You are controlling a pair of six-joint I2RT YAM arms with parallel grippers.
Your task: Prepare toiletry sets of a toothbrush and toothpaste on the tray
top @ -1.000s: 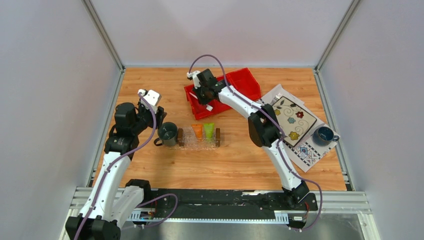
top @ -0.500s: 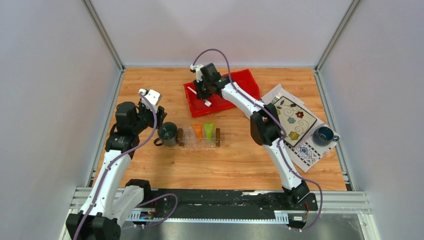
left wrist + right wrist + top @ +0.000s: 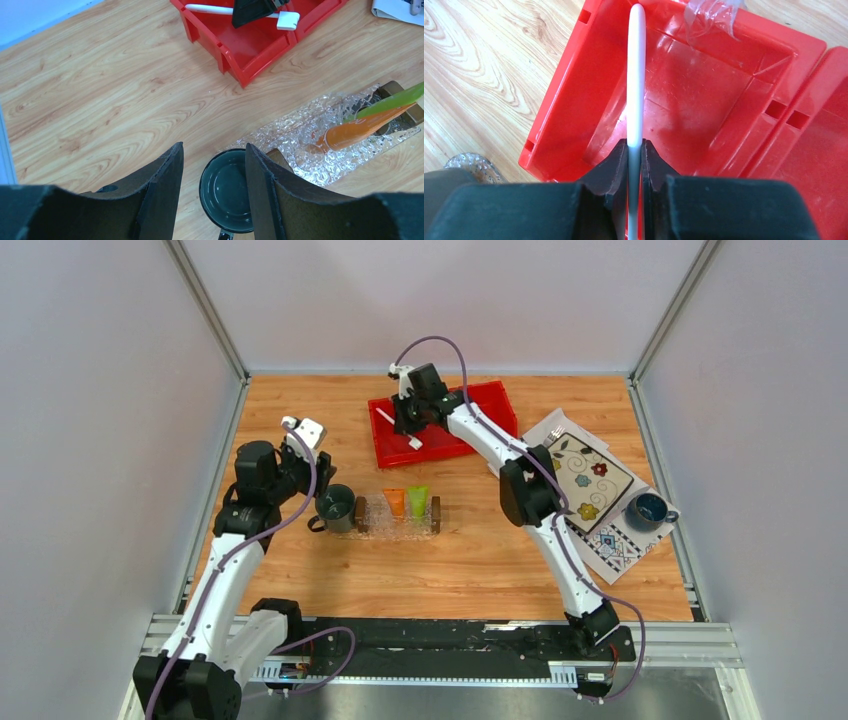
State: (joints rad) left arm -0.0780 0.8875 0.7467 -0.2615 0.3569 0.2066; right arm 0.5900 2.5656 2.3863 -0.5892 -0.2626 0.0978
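Wooden table [image 3: 470, 560]: carries everything noted below.

Red bin [image 3: 450, 446]: directly under the right claw [image 3: 404, 426]. The open compartment beneath the fingers has glossy red walls.

Tray [image 3: 300, 145]: clear, pebbled plastic with a dark brown block at each short end. It lies ahead and to the right of the left claw [image 3: 214, 155], on the near side of the bin and well apart from the right claw.

Dark mug [image 3: 227, 192]: upright, framed between the left claw's fingers in that wrist view and touching the tray's near end block.

Left claw: jaws apart, nothing between them.

Toothpaste: an orange tube [image 3: 360, 132] and a lime green tube [image 3: 395, 100], tapered and side by side, rest on the tray towards its far end from the left claw.

Toothbrush [image 3: 636, 75]: slim, all white, with a thin straight handle. The right claw is clamped on the handle at about mid-length. The rounded handle end runs straight out ahead of the fingertips [image 3: 616, 160], over the bin's compartment. The small head sticks out on the other side of the claw.
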